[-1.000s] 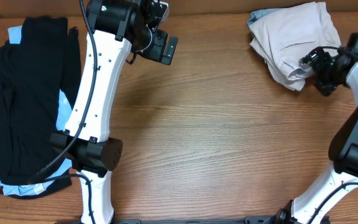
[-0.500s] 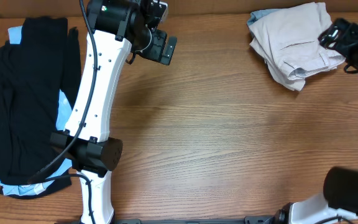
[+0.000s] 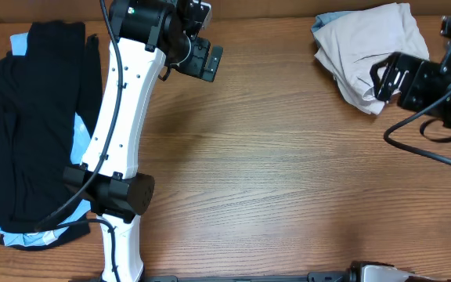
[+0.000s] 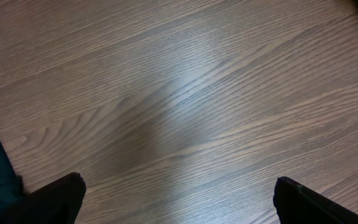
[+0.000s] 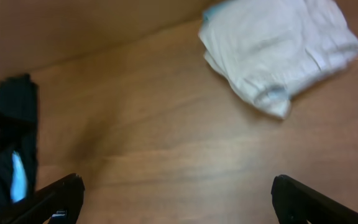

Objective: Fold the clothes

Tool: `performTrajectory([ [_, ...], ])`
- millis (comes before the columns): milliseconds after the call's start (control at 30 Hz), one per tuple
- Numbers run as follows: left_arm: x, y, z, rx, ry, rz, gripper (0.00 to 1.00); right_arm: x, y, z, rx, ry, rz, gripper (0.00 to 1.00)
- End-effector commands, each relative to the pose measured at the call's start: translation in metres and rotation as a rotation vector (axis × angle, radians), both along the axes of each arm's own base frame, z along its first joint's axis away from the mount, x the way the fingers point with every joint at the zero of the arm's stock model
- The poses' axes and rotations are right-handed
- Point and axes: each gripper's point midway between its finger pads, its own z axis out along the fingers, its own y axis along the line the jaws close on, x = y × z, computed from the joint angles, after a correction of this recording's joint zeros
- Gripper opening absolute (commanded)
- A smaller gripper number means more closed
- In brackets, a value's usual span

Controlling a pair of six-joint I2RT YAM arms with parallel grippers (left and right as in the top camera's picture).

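Folded pale beige shorts (image 3: 370, 48) lie at the table's back right, with a light-blue garment edge (image 3: 326, 22) under them; they also show in the right wrist view (image 5: 277, 46). A pile of black and light-blue garments (image 3: 30, 117) lies at the left. My left gripper (image 3: 207, 61) is open and empty above bare wood at the back (image 4: 179, 193). My right gripper (image 3: 386, 78) is open and empty, raised just right of the beige shorts (image 5: 176, 196).
The wooden table (image 3: 272, 172) spans the view. The left arm's white link and base (image 3: 116, 157) stand beside the black pile. A black cable (image 3: 429, 149) hangs from the right arm.
The right arm has swung from the edge of the beige shorts, out to the right, then back and higher. The shorts stay put. The left arm has not moved.
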Motion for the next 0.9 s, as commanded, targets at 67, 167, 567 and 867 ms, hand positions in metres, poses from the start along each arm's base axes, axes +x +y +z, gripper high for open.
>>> performTrajectory([
  [67, 0.001, 0.002, 0.001, 0.012, -0.008, -0.013, 1.00, -0.008, -0.018, -0.016, -0.090, 0.084, -0.067, 1.00],
  [167, 0.001, 0.002, 0.001, 0.012, -0.008, -0.013, 1.00, -0.006, -0.021, -0.017, -0.102, 0.065, -0.074, 1.00],
  [567, 0.001, 0.002, 0.001, 0.012, -0.008, -0.013, 1.00, 0.014, 0.015, -0.059, -0.091, -0.286, 0.020, 1.00],
  [867, 0.001, 0.002, 0.001, 0.012, -0.008, -0.013, 1.00, -0.021, 0.020, -0.137, -0.042, -0.473, 0.001, 1.00],
])
